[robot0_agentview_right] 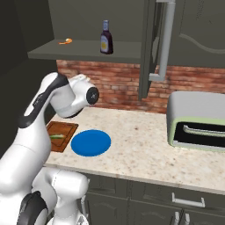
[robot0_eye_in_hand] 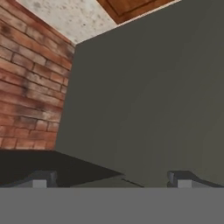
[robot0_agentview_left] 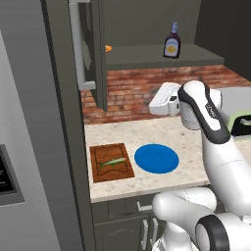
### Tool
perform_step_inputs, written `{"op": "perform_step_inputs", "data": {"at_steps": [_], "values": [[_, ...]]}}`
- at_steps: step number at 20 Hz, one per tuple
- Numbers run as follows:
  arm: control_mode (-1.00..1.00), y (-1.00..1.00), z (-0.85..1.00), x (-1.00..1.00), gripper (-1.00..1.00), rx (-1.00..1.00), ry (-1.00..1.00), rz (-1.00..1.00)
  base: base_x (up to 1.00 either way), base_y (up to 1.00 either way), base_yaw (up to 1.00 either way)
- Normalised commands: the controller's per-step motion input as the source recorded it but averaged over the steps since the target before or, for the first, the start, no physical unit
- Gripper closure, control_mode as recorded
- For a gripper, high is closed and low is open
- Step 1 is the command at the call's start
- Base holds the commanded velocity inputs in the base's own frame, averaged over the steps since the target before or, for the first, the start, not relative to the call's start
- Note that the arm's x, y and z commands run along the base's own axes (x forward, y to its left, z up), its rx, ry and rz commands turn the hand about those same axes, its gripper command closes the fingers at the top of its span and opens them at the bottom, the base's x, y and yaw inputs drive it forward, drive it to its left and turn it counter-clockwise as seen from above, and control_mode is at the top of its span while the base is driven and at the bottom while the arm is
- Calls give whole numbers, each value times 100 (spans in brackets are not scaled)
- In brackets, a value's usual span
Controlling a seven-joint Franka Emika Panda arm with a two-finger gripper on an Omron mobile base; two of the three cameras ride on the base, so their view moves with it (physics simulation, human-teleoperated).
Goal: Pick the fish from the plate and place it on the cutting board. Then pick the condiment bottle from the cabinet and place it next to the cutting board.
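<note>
So the fish [robot0_agentview_left: 112, 162] is lying on the cutting board [robot0_agentview_left: 111, 162], and we're swinging our empty, wide-open gripper [robot0_eye_in_hand: 111, 179] toward the cabinet [robot0_agentview_left: 162, 59] for the condiment bottle [robot0_agentview_left: 171, 41].

Both base views look forward and down from behind the arm, sharing the counter [robot0_agentview_left: 147, 135] and open cabinet [robot0_agentview_right: 88, 50] (opposite sides), while the hand view faces a grey-green panel [robot0_eye_in_hand: 148, 100] closely.
</note>
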Motion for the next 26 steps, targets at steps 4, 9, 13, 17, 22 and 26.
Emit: {"op": "perform_step_inputs", "data": {"at_steps": [4,9,13,17,22,26], "values": [[-100,-7,28,0,-100,2,0,-4,0,0,0],[-100,-7,28,0,-100,2,0,-5,0,0,0],[-100,-10,27,0,-100,2,0,-5,0,0,0],[-100,-10,26,0,-100,2,0,-4,0,0,0],[-100,-10,25,0,-100,3,0,-4,0,0,0],[-100,-11,24,0,-100,3,-2,-4,0,0,0]]}}
